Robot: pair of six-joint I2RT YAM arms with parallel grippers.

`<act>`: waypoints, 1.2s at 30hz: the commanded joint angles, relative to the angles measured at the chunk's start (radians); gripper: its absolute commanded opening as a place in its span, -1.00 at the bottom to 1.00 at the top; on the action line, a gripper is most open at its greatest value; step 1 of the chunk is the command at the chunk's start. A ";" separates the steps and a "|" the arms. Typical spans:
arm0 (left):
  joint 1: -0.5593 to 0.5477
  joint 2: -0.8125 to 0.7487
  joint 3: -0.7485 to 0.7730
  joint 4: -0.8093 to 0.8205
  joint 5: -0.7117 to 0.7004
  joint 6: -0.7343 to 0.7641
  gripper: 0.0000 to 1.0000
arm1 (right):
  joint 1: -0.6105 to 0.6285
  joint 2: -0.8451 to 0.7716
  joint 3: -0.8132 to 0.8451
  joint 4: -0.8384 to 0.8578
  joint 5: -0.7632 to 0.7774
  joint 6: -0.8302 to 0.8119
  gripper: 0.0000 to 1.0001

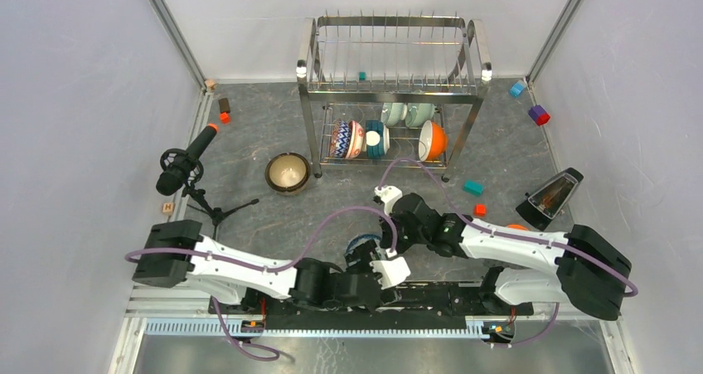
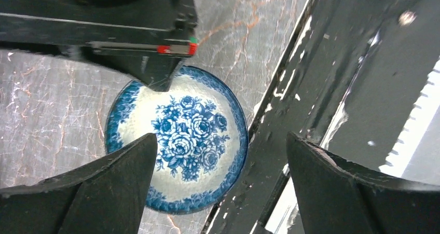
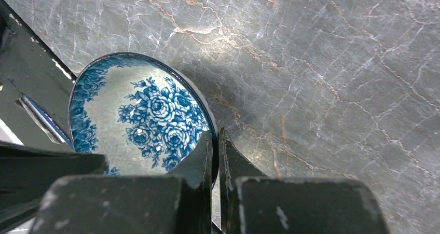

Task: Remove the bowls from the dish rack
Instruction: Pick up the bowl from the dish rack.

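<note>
The dish rack point(image 1: 390, 55) stands at the back centre. Its lower tier holds a red-orange patterned bowl point(image 1: 346, 139), a teal-and-white bowl point(image 1: 376, 138), two pale green bowls point(image 1: 406, 114) and an orange bowl point(image 1: 433, 140). A dark brown bowl point(image 1: 288, 172) with a cream inside sits on the table left of the rack. My right gripper point(image 3: 216, 135) is shut on the rim of the blue-and-white bowl point(image 3: 140, 120), low over the table by the arm bases. That bowl point(image 1: 359, 243) is mostly hidden in the top view. My left gripper point(image 2: 220, 138) is open and empty above this bowl point(image 2: 181, 140).
A microphone on a tripod point(image 1: 186, 162) stands at the left. A black metronome-like object point(image 1: 549, 198) stands at the right. Small toy blocks lie about, teal point(image 1: 473, 187), red point(image 1: 480, 210), blue point(image 1: 517, 89) and purple point(image 1: 539, 114). The black base rail point(image 2: 311, 88) runs beside the bowl.
</note>
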State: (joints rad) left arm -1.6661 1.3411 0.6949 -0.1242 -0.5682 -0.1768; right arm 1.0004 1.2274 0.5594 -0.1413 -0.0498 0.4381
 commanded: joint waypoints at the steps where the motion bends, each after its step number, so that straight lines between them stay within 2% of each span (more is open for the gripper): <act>1: -0.009 -0.113 -0.006 0.012 -0.045 -0.093 0.99 | 0.002 -0.043 0.050 -0.038 0.044 -0.026 -1.00; 8: -0.008 -0.223 -0.038 0.007 -0.185 -0.186 0.99 | 0.003 -0.136 0.041 -0.144 0.133 -0.058 -1.00; 14: 0.008 -0.265 -0.085 0.020 -0.344 -0.381 0.99 | 0.001 -0.287 -0.031 -0.218 0.205 -0.043 -1.00; 16: 0.034 -0.268 -0.103 0.036 -0.340 -0.473 0.99 | 0.000 -0.327 -0.059 -0.222 0.205 -0.022 -1.00; 21: 0.154 -0.249 -0.136 0.063 -0.199 -0.703 0.98 | 0.000 -0.398 -0.122 -0.192 0.211 0.034 -1.00; 26: 0.224 -0.187 -0.121 0.079 -0.102 -0.828 0.70 | 0.001 -0.427 -0.152 -0.150 0.208 0.084 -1.00; 29: 0.239 -0.116 -0.063 0.005 -0.086 -0.878 0.57 | 0.001 -0.441 -0.165 -0.128 0.212 0.112 -1.00; 32: 0.243 -0.054 -0.027 -0.036 -0.078 -0.901 0.47 | 0.001 -0.458 -0.172 -0.111 0.210 0.135 -1.00; 36: 0.244 -0.003 -0.004 -0.054 -0.059 -0.916 0.20 | 0.000 -0.476 -0.174 -0.107 0.207 0.150 -1.00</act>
State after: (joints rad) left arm -1.4281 1.3064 0.6380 -0.1505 -0.6407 -1.0088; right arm 0.9997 0.7834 0.3813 -0.3416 0.1440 0.5381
